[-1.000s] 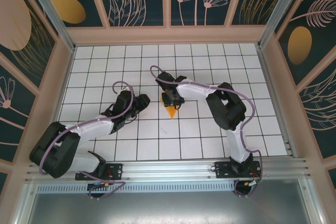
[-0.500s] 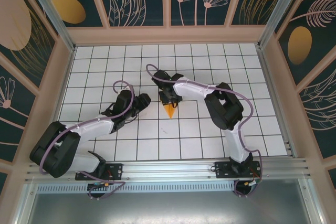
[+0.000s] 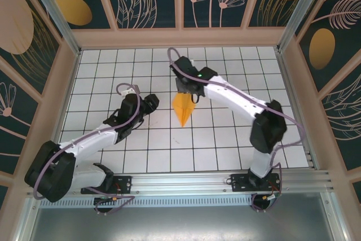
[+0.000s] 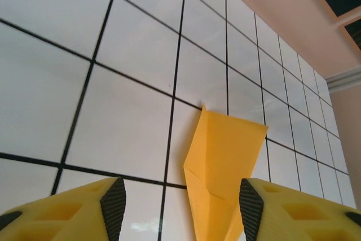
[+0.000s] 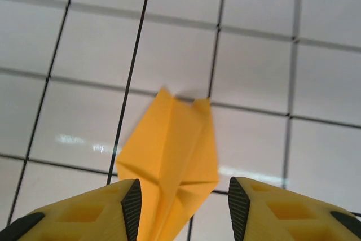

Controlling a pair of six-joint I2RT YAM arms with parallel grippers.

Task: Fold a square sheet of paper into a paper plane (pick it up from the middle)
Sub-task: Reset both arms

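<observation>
Withdrawn toward the far wall over the past second: right gripper (image 3: 188,90), with its arm stretched out straighter. Uncovered by that move: most of the paper plane (image 3: 182,111). Shifted slightly toward the far side as well: left gripper (image 3: 150,104).

Paper plane position: flat on the white-tiled table (image 3: 225,139), near the middle, between the two grippers. Pointed tip toward the arm bases, wide end just under the right gripper. Centre crease visible from the right wrist (image 5: 169,150).

Right gripper (image 5: 183,207) jaws: well apart, clamped on nothing. Narrow part of the plane running into the gap between the black pads (image 5: 132,201), clear of the other pad.

Left gripper (image 4: 181,207) jaws: wide apart, holding nothing. Plane (image 4: 225,156) ahead of the gap, off-centre, its lower end close beside one finger; contact there cannot be told.
</observation>
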